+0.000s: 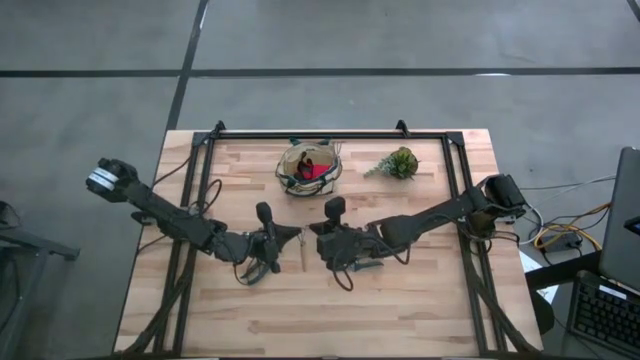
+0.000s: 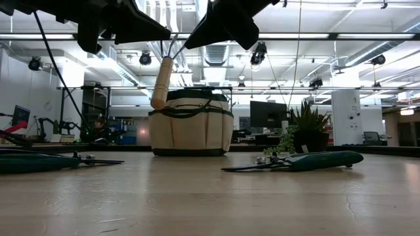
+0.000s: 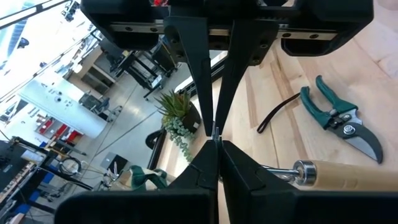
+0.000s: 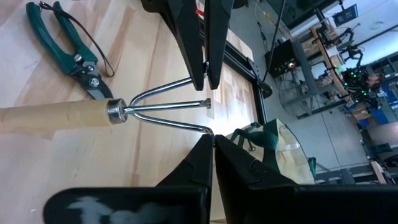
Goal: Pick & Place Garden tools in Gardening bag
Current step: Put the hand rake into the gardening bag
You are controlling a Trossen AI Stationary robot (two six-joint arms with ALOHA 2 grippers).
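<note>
The wooden-handled rake [image 2: 162, 78] hangs between my two grippers, clear of the table, with its handle slanting down and its tines up. My left gripper [image 1: 292, 236] and my right gripper [image 1: 314, 240] meet tip to tip at mid-table, each shut on a tine. The tan gardening bag [image 1: 310, 168] stands at the far middle with a red piece [image 1: 320, 170] inside. Green-handled pruning shears [image 2: 308, 161] lie on the table to the right. A second pair [image 2: 39, 161] lies to the left. My left gripper pinches the tip of one outer tine [image 4: 195, 81] between its two fingertips, coming level from the table's left. The rake hangs from it, lifted clear of the table. My right gripper pinches the tip of the other outer tine [image 4: 209, 131] between its two fingertips, coming level from the table's right. The handle [image 4: 56, 116] hangs free, clear of the table.
A small green plant [image 1: 398, 163] stands to the right of the bag at the far side. A black frame [image 1: 330, 135] runs along the table's far edge and down both sides. The near half of the table is bare wood [image 1: 320, 320].
</note>
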